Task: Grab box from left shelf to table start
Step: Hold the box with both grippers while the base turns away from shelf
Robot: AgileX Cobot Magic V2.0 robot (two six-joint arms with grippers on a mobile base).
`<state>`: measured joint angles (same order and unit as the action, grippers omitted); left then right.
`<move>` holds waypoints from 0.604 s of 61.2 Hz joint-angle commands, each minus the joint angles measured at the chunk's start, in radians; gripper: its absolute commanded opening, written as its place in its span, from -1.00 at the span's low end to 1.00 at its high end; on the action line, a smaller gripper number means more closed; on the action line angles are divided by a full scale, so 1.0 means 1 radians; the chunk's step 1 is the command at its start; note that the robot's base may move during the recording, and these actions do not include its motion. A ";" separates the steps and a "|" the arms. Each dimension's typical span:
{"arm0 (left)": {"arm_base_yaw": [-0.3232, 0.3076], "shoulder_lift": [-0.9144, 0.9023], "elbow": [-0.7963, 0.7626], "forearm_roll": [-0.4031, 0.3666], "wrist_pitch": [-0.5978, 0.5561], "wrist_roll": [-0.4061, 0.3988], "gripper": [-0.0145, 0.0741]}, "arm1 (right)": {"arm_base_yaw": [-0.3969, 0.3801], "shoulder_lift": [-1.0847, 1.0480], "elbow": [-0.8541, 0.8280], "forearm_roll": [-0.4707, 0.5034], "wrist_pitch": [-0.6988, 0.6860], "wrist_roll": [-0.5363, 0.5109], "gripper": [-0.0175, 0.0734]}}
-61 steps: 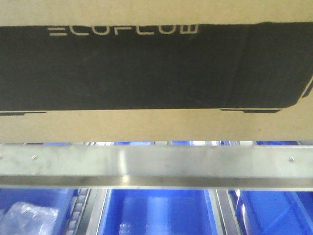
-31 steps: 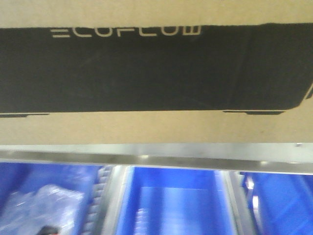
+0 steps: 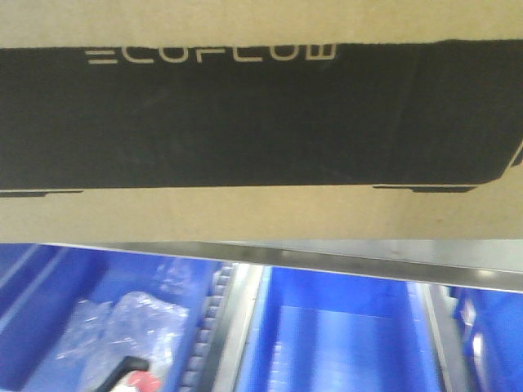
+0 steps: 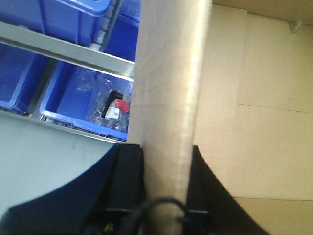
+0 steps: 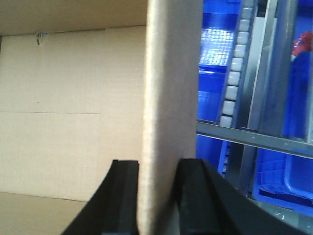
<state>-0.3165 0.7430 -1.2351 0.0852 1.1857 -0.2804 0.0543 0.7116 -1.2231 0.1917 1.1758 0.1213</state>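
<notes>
The ECOFLOW box point(image 3: 261, 216) fills the upper front view, its lower edge just above the steel shelf rail point(image 3: 409, 261), with blue bins point(image 3: 343, 343) below. The left gripper point(image 4: 166, 154) is clamped on one upright cardboard wall of the box; the right gripper point(image 5: 157, 171) pinches the opposite wall, fingers pressed against both faces

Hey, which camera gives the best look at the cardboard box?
The front-facing view: the box fills its upper half, with the black panel lettered ECOFLOW readable. The left wrist view shows only plain cardboard, one wall edge-on in the left gripper; the right wrist view shows the same in the right gripper.
</notes>
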 commanded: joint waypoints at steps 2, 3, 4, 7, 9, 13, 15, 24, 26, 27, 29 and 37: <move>0.009 -0.010 -0.043 0.039 -0.142 -0.028 -0.87 | -0.007 0.001 -0.026 -0.113 -0.120 -0.008 -0.58; 0.009 -0.008 -0.043 0.037 -0.142 -0.028 -0.87 | -0.007 0.001 -0.026 -0.113 -0.120 -0.008 -0.58; 0.009 -0.008 -0.043 0.037 -0.142 -0.028 -0.87 | -0.007 0.001 -0.026 -0.113 -0.120 -0.008 -0.58; 0.009 -0.008 -0.043 0.037 -0.142 -0.028 -0.87 | -0.007 0.001 -0.026 -0.113 -0.120 -0.008 -0.58; 0.009 -0.008 -0.043 0.037 -0.144 -0.028 -0.87 | -0.007 0.001 -0.026 -0.113 -0.120 -0.008 -0.58; 0.009 -0.008 -0.043 0.045 -0.149 -0.028 -0.87 | -0.007 0.001 -0.026 -0.113 -0.120 -0.008 -0.58; 0.009 -0.008 -0.043 0.045 -0.152 -0.028 -0.87 | -0.007 0.001 -0.026 -0.113 -0.120 -0.008 -0.58; 0.009 -0.008 -0.043 0.075 -0.180 -0.028 -0.87 | -0.007 0.001 -0.026 -0.113 -0.120 -0.008 -0.58; 0.009 -0.008 -0.043 0.084 -0.186 -0.028 -0.87 | -0.007 0.001 -0.026 -0.113 -0.120 -0.008 -0.58; 0.009 -0.008 -0.043 0.086 -0.188 -0.028 -0.87 | -0.007 0.001 -0.026 -0.113 -0.120 -0.008 -0.58; 0.009 -0.008 -0.043 0.090 -0.188 -0.028 -0.87 | -0.007 0.001 -0.026 -0.113 -0.120 -0.008 -0.58; 0.009 -0.008 -0.043 0.093 -0.186 -0.028 -0.87 | -0.007 0.001 -0.026 -0.113 -0.120 -0.008 -0.58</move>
<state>-0.3165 0.7470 -1.2351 0.0979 1.1568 -0.2804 0.0543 0.7116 -1.2231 0.1914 1.1675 0.1213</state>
